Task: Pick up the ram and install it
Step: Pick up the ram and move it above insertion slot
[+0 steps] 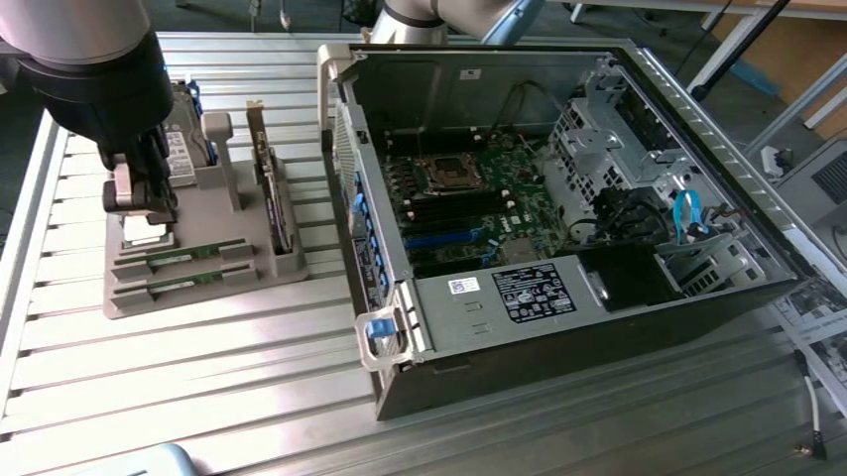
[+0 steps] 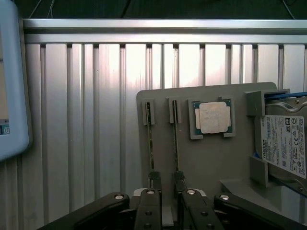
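Observation:
Two ram sticks, thin green boards, stand on edge in slots of a grey holder tray (image 1: pixel 198 297): one ram stick (image 1: pixel 182 256) and a second ram stick (image 1: pixel 179 285) beside it. In the wrist view they appear edge-on as the ram (image 2: pixel 150 141) and its neighbour (image 2: pixel 175 141). My gripper (image 1: pixel 142 208) hangs just above the tray's near end. In the wrist view the gripper (image 2: pixel 167 187) is open, its dark fingertips (image 2: pixel 154 179) apart over the sticks' near ends, holding nothing.
On the tray also sit a silver processor chip (image 2: pixel 213 117), a hard drive (image 2: pixel 284 146) and an upright dark expansion card (image 1: pixel 274 198). The open computer case (image 1: pixel 530 297) with its motherboard (image 1: pixel 477 198) lies at the exterior view's right on a ribbed aluminium table (image 1: pixel 198 397).

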`<act>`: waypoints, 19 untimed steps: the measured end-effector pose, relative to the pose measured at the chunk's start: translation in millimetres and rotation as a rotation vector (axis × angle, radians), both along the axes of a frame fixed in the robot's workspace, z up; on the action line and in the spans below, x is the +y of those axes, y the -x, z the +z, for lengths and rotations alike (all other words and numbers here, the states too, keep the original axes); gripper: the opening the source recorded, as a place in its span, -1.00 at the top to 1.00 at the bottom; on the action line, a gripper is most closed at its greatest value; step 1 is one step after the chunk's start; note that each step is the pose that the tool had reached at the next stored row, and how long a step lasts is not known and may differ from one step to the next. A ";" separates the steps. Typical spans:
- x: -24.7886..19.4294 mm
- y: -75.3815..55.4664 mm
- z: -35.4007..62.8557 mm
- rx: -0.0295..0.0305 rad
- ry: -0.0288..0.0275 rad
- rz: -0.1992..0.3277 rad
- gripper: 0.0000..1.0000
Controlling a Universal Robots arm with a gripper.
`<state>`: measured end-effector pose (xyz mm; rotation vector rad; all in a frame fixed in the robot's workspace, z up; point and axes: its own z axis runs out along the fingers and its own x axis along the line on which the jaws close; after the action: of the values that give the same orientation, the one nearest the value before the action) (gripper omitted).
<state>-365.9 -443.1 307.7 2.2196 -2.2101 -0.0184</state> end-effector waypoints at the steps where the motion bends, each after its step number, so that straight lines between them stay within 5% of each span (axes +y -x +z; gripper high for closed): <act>1: -0.1 0.0 0.0 0.0001 0.0000 0.000 0.52; 19: -0.1 0.0 -15.0 0.0000 0.0000 0.000 0.52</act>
<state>-365.9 -443.1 292.7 2.2196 -2.2100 -0.0184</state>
